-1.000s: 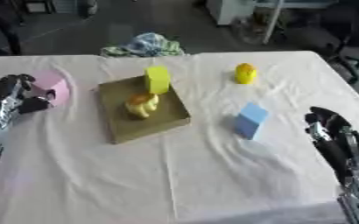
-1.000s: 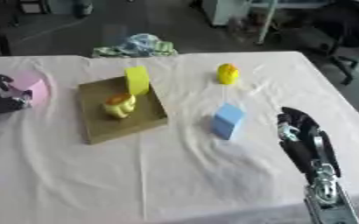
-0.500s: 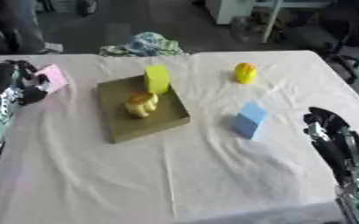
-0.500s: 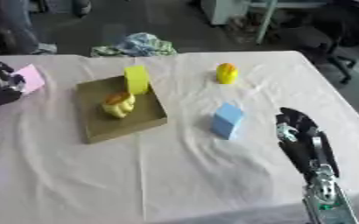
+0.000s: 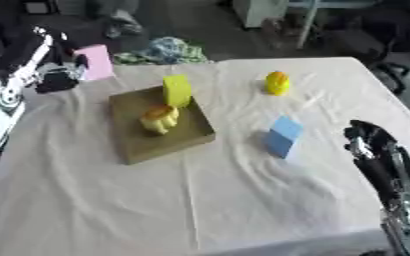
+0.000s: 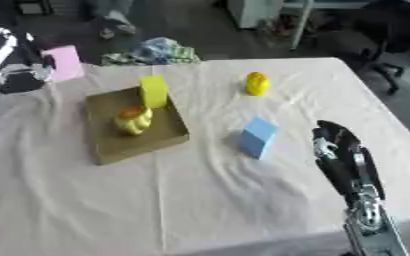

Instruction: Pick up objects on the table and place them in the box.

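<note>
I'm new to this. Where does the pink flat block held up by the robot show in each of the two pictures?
Left eye view: pink flat block upper left, at the left hand.
Right eye view: block upper left, nearer the edge.
Shared landmark: the brown cardboard box, down-right of it.

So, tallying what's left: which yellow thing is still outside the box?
The small yellow object on the far side of the table, right of centre; the yellow block and the rounded yellow object already sit in the box.

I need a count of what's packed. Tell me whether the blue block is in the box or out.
Out. The blue block lies on the white tablecloth, right of the flat brown cardboard box.
</note>
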Action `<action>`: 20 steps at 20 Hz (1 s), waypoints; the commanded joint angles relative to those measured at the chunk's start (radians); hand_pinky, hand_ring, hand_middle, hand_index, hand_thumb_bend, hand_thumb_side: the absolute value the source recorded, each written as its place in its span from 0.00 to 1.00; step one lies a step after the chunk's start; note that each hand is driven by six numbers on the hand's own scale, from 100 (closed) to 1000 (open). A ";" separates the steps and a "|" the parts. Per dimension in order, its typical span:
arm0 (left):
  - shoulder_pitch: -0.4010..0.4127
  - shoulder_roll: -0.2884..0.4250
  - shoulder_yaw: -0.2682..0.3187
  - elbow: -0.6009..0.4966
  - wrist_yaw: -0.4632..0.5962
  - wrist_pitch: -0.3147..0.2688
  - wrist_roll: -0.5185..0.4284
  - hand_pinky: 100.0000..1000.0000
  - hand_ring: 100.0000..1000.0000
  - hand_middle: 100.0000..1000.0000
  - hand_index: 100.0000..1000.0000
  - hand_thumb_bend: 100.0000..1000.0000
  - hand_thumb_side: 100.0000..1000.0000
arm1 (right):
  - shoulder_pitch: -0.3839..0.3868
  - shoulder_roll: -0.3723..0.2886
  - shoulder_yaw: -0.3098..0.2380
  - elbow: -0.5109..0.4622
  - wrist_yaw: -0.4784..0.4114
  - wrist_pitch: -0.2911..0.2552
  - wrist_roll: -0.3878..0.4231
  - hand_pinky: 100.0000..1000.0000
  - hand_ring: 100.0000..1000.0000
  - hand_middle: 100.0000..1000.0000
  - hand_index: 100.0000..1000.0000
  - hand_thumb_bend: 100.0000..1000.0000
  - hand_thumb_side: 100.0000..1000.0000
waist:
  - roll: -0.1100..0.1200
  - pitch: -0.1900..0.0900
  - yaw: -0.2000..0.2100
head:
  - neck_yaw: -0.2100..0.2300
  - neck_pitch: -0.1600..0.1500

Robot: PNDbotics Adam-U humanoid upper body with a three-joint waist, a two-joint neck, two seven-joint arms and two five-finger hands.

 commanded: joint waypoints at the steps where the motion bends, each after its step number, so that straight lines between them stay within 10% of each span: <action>1: -0.016 0.013 -0.046 -0.024 -0.032 -0.033 -0.062 0.62 0.43 0.48 0.66 0.00 0.20 | -0.014 -0.016 -0.005 -0.013 0.002 -0.002 0.001 0.67 0.75 0.63 0.77 0.00 0.45 | 0.012 0.003 -0.005 | -0.004 0.004; 9: -0.001 -0.088 -0.031 0.137 -0.151 -0.064 -0.050 0.63 0.48 0.56 0.72 0.01 0.28 | -0.013 -0.013 -0.004 -0.010 0.001 -0.002 0.003 0.68 0.75 0.63 0.77 0.00 0.45 | 0.008 0.001 -0.012 | -0.006 0.004; 20: 0.002 -0.077 0.038 0.077 -0.098 -0.058 0.046 0.73 0.66 0.78 0.87 0.40 0.75 | -0.013 -0.011 -0.004 -0.009 0.001 -0.002 0.004 0.68 0.75 0.63 0.77 0.00 0.45 | 0.007 0.002 -0.004 | -0.010 0.004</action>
